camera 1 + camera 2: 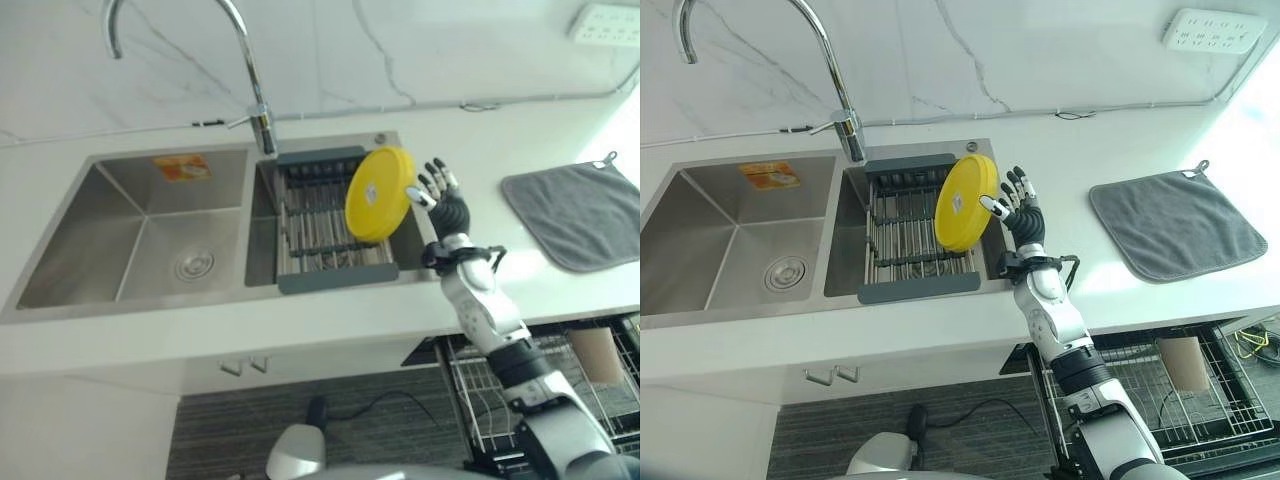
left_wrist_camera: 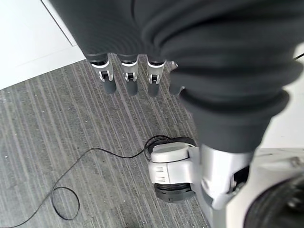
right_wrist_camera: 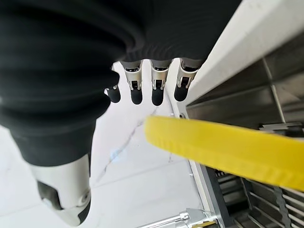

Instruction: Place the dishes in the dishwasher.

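My right hand (image 1: pixel 1025 215) has its fingers (image 3: pixel 137 94) straight and spread out, holding nothing. They are just beside the yellow plate (image 1: pixel 965 203), at about three o'clock from it. My thumb tip looks like it is touching the plate's edge, but I cannot be sure. My left hand (image 2: pixel 128 78) hangs low over the grey floor (image 2: pixel 57 142), with its fingers loose and empty.

The plate stands up on its edge in the drying rack (image 1: pixel 910 235), leaning a little. The rack sits in the right side of the sink (image 1: pixel 735 235).

I think the plate is light and stiff, maybe plastic. It looks smooth, so it may be slippery, more so if it is wet. Its rim (image 3: pixel 228 147) looks thick and rounded. I think the best spot to hold is the rim at the side near my hand, thumb on one face and fingers on the other. I should pinch firmly, because a standing plate could tip or roll.

I count one yellow plate, one rack, one tap (image 1: pixel 830 80) at eleven o'clock from the rack, and one grey cloth (image 1: pixel 1175 220) on the counter (image 1: pixel 1070 150) at three o'clock from my hand. The dishwasher basket (image 1: pixel 1160 385) is open at five o'clock, with one brown cup (image 1: pixel 1183 362) in it.
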Robot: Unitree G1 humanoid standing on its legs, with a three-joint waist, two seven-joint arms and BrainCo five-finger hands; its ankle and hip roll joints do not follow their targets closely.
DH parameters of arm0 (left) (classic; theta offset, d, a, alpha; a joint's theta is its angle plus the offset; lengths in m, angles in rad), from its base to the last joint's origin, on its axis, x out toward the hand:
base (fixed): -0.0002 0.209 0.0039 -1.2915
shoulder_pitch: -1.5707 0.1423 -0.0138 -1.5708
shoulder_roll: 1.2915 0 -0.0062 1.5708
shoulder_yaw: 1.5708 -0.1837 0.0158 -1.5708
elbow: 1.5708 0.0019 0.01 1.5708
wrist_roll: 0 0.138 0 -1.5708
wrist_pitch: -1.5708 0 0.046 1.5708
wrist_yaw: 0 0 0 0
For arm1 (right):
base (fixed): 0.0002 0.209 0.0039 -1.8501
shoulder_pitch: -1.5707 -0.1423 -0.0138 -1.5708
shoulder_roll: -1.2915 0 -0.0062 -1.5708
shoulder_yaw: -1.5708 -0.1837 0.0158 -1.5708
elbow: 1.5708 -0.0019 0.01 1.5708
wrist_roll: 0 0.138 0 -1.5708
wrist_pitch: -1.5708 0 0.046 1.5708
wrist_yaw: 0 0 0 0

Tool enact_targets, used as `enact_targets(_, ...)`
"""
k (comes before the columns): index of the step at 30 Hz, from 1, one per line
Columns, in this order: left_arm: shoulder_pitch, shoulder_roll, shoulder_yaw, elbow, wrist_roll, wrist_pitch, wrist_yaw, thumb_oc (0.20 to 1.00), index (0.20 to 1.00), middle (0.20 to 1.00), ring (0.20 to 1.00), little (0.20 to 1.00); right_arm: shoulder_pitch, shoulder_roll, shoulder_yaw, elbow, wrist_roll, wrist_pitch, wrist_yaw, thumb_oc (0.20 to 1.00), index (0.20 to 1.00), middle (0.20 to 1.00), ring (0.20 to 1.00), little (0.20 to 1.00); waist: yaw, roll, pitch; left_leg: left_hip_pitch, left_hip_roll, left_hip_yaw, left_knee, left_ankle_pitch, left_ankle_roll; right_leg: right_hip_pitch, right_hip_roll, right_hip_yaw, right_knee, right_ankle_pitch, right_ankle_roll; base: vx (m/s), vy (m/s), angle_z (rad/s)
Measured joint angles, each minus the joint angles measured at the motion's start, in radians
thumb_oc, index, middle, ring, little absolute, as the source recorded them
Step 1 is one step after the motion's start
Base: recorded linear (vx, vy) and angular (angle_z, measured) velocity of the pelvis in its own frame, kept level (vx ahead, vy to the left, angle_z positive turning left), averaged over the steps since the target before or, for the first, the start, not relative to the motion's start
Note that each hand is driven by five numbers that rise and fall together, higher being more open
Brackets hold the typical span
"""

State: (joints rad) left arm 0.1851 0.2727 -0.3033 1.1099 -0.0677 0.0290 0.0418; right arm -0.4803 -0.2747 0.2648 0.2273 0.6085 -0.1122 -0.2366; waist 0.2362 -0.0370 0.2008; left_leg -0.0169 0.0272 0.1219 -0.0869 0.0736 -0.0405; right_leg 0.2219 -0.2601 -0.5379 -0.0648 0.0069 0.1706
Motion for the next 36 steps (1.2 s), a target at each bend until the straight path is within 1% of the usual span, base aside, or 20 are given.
enact_targets(6, 0.006, 0.000, 0.031, 0.046, 0.000, 0.028, 0.005, 1.000, 1.000, 1.000, 1.000, 1.000, 0.000, 0.000, -0.001, 0.001, 0.000, 0.012, -0.004, 1.000, 1.000, 1.000, 1.000, 1.000, 0.013, 0.006, 0.003, -0.008, 0.001, -0.001, 0.000, -0.004, -0.005, 0.000, 0.000, -0.003, -0.004, -0.001, -0.001, 0.00, 0.002, 0.01)
enact_targets(8, 0.002, -0.001, 0.041, 0.046, 0.000, 0.037, 0.005, 1.000, 1.000, 1.000, 1.000, 1.000, 0.000, -0.006, -0.002, 0.001, 0.002, 0.017, -0.014, 1.000, 1.000, 1.000, 1.000, 1.000, 0.013, 0.007, 0.004, -0.019, 0.001, -0.001, 0.000, -0.006, -0.001, -0.001, 0.000, -0.022, -0.007, -0.001, -0.001, 0.01, 0.016, 0.19)
enact_targets(10, 0.003, -0.004, 0.067, 0.051, 0.000, 0.040, 0.004, 1.000, 1.000, 1.000, 1.000, 1.000, 0.000, -0.003, -0.003, 0.001, 0.004, 0.017, -0.018, 1.000, 1.000, 1.000, 1.000, 1.000, 0.017, 0.008, 0.005, -0.021, -0.009, -0.002, 0.000, -0.002, 0.000, 0.000, -0.009, -0.024, 0.000, -0.001, -0.002, 0.02, 0.078, 0.16)
enact_targets(16, 0.003, -0.004, 0.069, 0.049, -0.001, 0.040, 0.004, 1.000, 1.000, 1.000, 1.000, 1.000, -0.004, 0.001, -0.021, 0.000, 0.004, 0.014, -0.043, 1.000, 1.000, 1.000, 1.000, 1.000, 0.014, 0.019, 0.010, -0.013, -0.018, -0.005, 0.000, -0.011, 0.010, -0.006, -0.032, -0.024, 0.038, -0.001, -0.002, 0.02, 0.028, 0.04)
enact_targets(18, 0.003, -0.004, 0.065, 0.046, -0.032, 0.040, 0.004, 1.000, 1.000, 1.000, 1.000, 1.000, -0.004, 0.002, -0.028, 0.000, 0.014, 0.014, -0.044, 1.000, 1.000, 1.000, 1.000, 1.000, 0.015, 0.021, 0.009, -0.014, -0.017, -0.008, 0.000, -0.008, 0.015, -0.012, -0.034, -0.024, 0.052, -0.001, -0.002, 0.00, 0.000, 0.00)
enact_targets(20, 0.003, -0.004, 0.065, 0.044, -0.035, 0.040, 0.004, 1.000, 1.000, 1.000, 1.000, 1.000, -0.005, 0.005, -0.040, 0.000, 0.023, 0.013, -0.051, 1.000, 1.000, 1.000, 1.000, 1.000, 0.015, 0.023, 0.009, -0.016, -0.016, -0.010, 0.000, 0.001, 0.023, -0.019, -0.034, -0.024, 0.057, -0.001, -0.002, 0.00, -0.006, 0.02)
enact_targets(22, 0.003, -0.004, 0.065, 0.045, -0.035, 0.040, 0.004, 1.000, 1.000, 1.000, 1.000, 1.000, -0.006, 0.006, -0.040, 0.000, 0.029, 0.014, -0.060, 1.000, 1.000, 1.000, 1.000, 1.000, 0.016, 0.030, 0.009, -0.016, -0.016, -0.011, 0.000, 0.002, 0.021, -0.019, -0.033, -0.024, 0.054, -0.001, -0.002, 0.00, -0.009, -0.02)
enact_targets(24, 0.003, -0.005, 0.065, 0.045, -0.039, 0.040, 0.004, 1.000, 1.000, 1.000, 1.000, 1.000, -0.005, 0.006, -0.040, 0.000, 0.040, 0.014, -0.066, 1.000, 1.000, 1.000, 1.000, 1.000, 0.015, 0.046, 0.011, -0.017, -0.014, -0.005, 0.000, 0.003, 0.015, -0.019, -0.030, -0.022, 0.045, -0.002, -0.001, 0.01, -0.024, -0.07)
enact_targets(26, 0.007, -0.005, 0.061, 0.042, -0.039, 0.040, 0.004, 1.000, 1.000, 1.000, 1.000, 1.000, -0.005, 0.015, -0.039, 0.000, 0.040, 0.014, -0.066, 1.000, 1.000, 1.000, 1.000, 1.000, 0.014, 0.052, 0.011, -0.019, -0.014, -0.001, 0.000, 0.001, 0.012, -0.020, -0.030, -0.021, 0.038, -0.002, -0.003, 0.03, -0.017, -0.06)
enact_targets(32, 0.007, -0.007, 0.057, 0.037, -0.039, 0.042, 0.005, 1.000, 1.000, 1.000, 1.000, 1.000, -0.004, 0.039, -0.038, 0.000, 0.041, 0.014, -0.079, 1.000, 1.000, 1.000, 1.000, 1.000, 0.013, 0.054, 0.009, -0.020, -0.015, 0.000, 0.000, 0.001, 0.014, -0.020, -0.030, -0.021, 0.035, -0.002, -0.003, 0.01, -0.004, -0.01)
enact_targets(36, 0.007, -0.007, 0.057, 0.037, -0.039, 0.048, 0.005, 1.000, 1.000, 1.000, 1.000, 1.000, -0.004, 0.040, -0.037, 0.000, 0.041, 0.014, -0.080, 1.000, 1.000, 1.000, 1.000, 1.000, 0.011, 0.056, 0.008, -0.020, -0.014, 0.000, 0.000, 0.002, 0.012, -0.020, -0.030, -0.021, 0.035, -0.002, -0.003, 0.00, 0.000, 0.00)
